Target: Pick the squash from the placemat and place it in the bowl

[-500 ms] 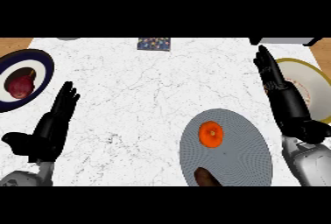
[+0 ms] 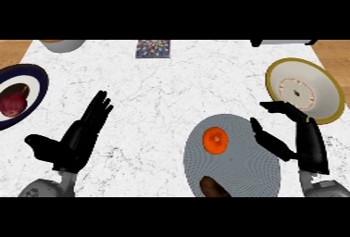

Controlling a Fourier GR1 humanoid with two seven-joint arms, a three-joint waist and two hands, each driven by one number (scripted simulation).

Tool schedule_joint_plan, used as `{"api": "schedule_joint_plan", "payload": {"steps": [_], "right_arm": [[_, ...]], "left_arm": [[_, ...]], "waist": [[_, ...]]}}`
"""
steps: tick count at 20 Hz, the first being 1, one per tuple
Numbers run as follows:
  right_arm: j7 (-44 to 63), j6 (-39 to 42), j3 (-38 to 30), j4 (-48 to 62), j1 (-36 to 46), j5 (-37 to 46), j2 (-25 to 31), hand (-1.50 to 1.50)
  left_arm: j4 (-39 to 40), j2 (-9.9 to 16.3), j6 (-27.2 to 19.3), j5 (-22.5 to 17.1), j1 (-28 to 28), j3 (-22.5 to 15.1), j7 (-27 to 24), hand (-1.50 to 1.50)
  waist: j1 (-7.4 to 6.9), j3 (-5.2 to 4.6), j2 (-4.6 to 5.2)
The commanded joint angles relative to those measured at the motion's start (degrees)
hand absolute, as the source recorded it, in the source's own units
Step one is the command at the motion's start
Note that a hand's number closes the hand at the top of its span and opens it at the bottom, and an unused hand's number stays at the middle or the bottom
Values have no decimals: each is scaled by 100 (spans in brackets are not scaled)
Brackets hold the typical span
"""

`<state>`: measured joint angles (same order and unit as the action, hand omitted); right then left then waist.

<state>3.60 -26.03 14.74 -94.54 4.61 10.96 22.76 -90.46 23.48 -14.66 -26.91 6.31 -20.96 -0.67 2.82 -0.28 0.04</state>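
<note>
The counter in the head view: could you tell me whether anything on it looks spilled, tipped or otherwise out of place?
Nothing stands out. The orange squash sits on the grey placemat, a brown item lies at its near edge, the bowl stands beside it, and a dark plate holds a red item. No spills show.

Orange squash (image 2: 215, 140) sits round on the grey circular placemat (image 2: 239, 166), upper left part of it; the cream, olive-rimmed bowl (image 2: 305, 90) lies to the upper right

orange squash (image 2: 215, 140), grey placemat (image 2: 239, 171) (fine weave)
</note>
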Motion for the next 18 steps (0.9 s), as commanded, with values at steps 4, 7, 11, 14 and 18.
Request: {"api": "schedule_joint_plan", "payload": {"steps": [4,7,11,14,18], "right_arm": [[-431,-843,1554,-621,-1130,1684,-576,-150],[852,-466,1795,-1065,-1086,2764,-74,-150],[2508,344,1538,-933,-734,3904,219,-150],[3728,1246,1728,-1304,-613,4441,48,-150],[5270,2831,1972,-1646,129,4440,-567,-150]], "left_arm": [[114,-342,307,-92,219,-207,213,0],[330,-422,370,-93,407,-148,220,0],[164,-301,365,-102,305,-147,326,0],[135,-319,411,-115,404,-123,371,0],[132,-447,386,1,298,-273,294,0]], "waist": [[-196,22,-23],[-158,5,-32],[-203,-28,-48],[-212,-14,-47],[-343,-7,-29]]}}
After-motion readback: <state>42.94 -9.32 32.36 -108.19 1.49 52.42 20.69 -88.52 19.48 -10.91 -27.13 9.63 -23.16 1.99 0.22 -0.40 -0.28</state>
